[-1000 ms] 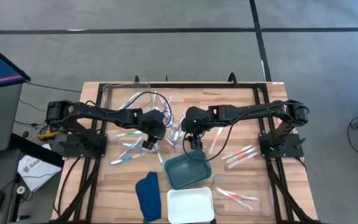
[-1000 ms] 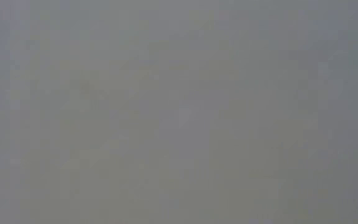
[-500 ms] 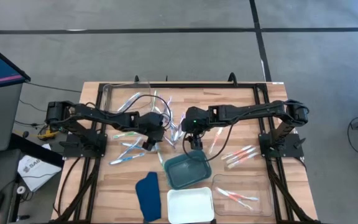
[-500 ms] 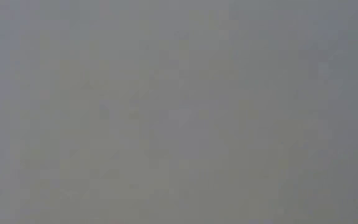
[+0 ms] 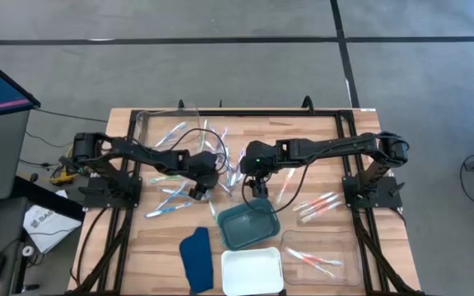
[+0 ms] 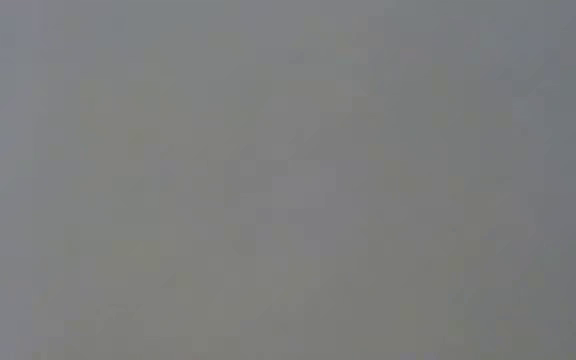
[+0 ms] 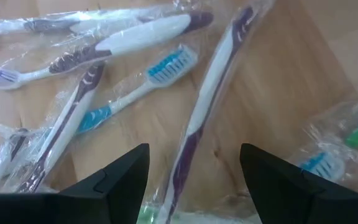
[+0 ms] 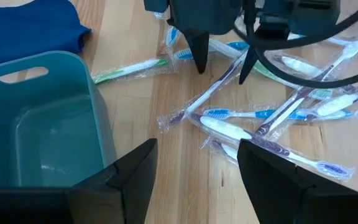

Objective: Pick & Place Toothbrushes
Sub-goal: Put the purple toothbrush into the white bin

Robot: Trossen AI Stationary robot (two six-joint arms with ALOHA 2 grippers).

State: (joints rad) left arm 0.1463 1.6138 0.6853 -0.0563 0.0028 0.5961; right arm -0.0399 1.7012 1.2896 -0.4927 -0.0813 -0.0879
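Several wrapped toothbrushes lie in a loose pile (image 5: 225, 168) on the wooden table, between my two grippers. My left gripper (image 5: 201, 187) is open and low over the pile. Its fingers stand either side of a purple-and-white toothbrush (image 7: 211, 99), which lies flat on the wood. In the right wrist view that same left gripper (image 8: 221, 67) straddles the purple toothbrush (image 8: 211, 93). My right gripper (image 8: 197, 152) hangs open above the table beside the teal tray (image 8: 48, 118), with nothing between its fingers. The low view shows only grey.
Nearer the front edge are the teal tray (image 5: 248, 225), a white tray (image 5: 252, 270) and a dark blue cloth (image 5: 196, 256). A clear tray (image 5: 342, 265) at the front right holds pink toothbrushes. More toothbrushes lie at the left (image 5: 168, 201), the right (image 5: 318, 205) and the far left (image 5: 175, 131).
My left gripper has sunk toward the pile of toothbrushes, staying over the same spot. The right arm and the toothbrushes have kept still.
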